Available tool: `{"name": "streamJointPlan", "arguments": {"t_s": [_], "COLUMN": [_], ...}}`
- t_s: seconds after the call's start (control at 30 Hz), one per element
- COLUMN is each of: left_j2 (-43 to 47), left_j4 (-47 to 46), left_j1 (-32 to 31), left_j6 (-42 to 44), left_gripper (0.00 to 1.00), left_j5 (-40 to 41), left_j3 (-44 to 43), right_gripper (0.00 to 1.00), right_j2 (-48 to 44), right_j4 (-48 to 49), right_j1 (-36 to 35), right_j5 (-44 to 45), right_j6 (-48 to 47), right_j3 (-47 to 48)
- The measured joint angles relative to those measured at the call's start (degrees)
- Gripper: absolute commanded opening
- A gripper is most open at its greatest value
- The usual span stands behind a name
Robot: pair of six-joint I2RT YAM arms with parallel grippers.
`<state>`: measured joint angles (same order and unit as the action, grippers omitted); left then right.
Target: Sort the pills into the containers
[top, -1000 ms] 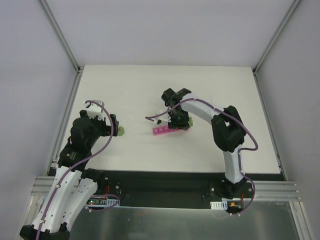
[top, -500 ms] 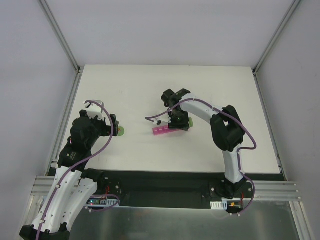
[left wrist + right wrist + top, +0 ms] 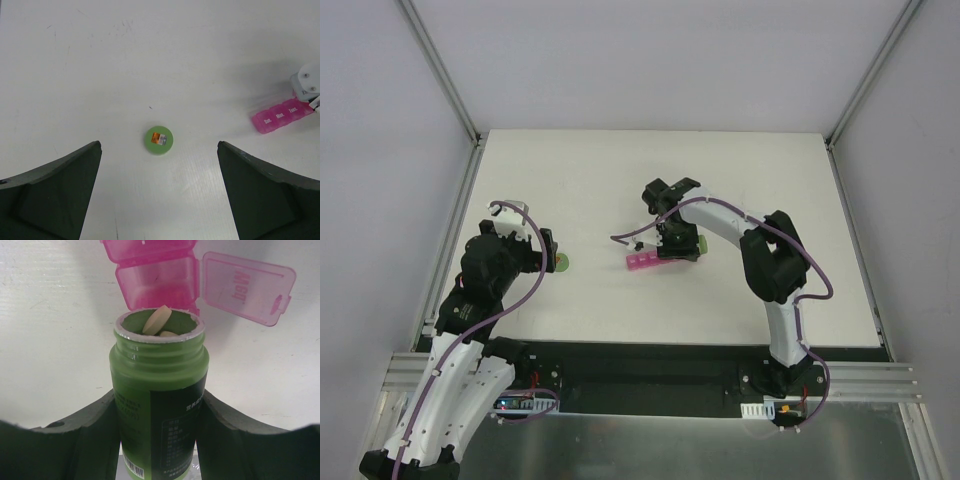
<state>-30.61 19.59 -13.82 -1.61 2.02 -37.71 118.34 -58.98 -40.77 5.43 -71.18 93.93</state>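
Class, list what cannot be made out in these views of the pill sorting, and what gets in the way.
1. Pill count in the green bottle: right wrist view shows two pills at the mouth; its wall hides the rest.
2. Right end of the pink containers: top view, covered by the right arm and bottle.
3. Bottle label print: right wrist view, small and blurred.
4. Sticker on the green cap: left wrist view, too small.

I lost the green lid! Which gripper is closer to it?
Left. The left gripper hangs open over the green lid; the right gripper is far off, holding the green bottle at the pink pillbox.
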Motion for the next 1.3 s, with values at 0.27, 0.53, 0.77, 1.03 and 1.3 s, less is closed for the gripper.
{"name": "streamJointPlan", "arguments": {"t_s": [0.27,0.53,0.77,1.03,1.3], "left_j2": [0.0,0.0,0.0,0.0,0.02], "left_j4": [0.0,0.0,0.0,0.0,0.0], "left_j1": [0.0,0.0,0.0,0.0,0.0], "left_j6": [0.0,0.02,0.15,0.22,0.24], "left_gripper": [0.99,0.99,0.99,0.99,0.99], "left_j5": [0.0,-0.02,-0.02,-0.02,-0.02], "left_j3": [0.0,0.0,0.0,0.0,0.0], "right_gripper": [0.1,0.11,0.1,0.1,0.1], "right_j2": [0.0,0.0,0.02,0.02,0.04], "right_j4": [-0.09,-0.31,-0.61,-0.66,-0.39], "right_j1": [-0.66,-0.96,-1.14,-1.09,-0.42], "right_j5": [0.42,0.35,0.35,0.15,-0.94], "right_j6": [0.0,0.0,0.02,0.22,0.48], "right_j3": [0.13,0.68,0.68,0.68,0.68]}}
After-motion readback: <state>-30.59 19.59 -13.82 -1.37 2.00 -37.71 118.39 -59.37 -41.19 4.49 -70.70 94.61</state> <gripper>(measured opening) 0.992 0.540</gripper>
